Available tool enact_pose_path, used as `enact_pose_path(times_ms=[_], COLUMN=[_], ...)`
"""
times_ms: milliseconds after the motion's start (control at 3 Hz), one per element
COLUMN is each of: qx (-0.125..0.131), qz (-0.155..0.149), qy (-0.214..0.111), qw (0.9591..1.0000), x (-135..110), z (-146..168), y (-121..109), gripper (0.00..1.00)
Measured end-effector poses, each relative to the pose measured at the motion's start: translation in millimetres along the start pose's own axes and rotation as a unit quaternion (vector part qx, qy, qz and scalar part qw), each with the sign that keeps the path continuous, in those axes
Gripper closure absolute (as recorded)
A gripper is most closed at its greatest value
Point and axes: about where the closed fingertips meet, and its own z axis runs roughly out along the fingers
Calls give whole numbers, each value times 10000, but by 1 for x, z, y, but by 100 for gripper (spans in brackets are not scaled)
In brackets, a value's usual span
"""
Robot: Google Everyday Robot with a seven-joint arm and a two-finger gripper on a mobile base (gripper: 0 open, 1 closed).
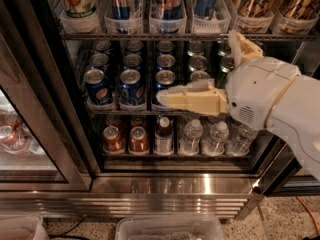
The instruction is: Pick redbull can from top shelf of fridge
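Several redbull cans (167, 1) stand upright in clear plastic bins along the top shelf (150, 35) of the fridge (170, 186), and the upper edge of the view cuts off their tops. My cream gripper (165, 98) reaches in from the right on its white arm (265, 96). It points left and sits one level below the top shelf, in front of the middle rack's cans. It holds nothing that I can see, and it is well below the redbull cans.
Dark-blue Pepsi cans (131, 81) and green cans (198, 64) fill the middle rack. Red cans (125, 139) and water bottles (215, 136) line the bottom. The open glass door (30, 134) stands at right. A clear plastic tub (170, 229) lies on the floor.
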Motion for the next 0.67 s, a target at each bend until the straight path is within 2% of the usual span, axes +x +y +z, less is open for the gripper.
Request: enact_pose_path(times_ms=[333,667], qx=[-52,-45], qz=[61,55], qy=[-268,-287], qw=[9996,9996], x=[-25,-29], z=[15,18], y=[18,21], gripper=[0,0])
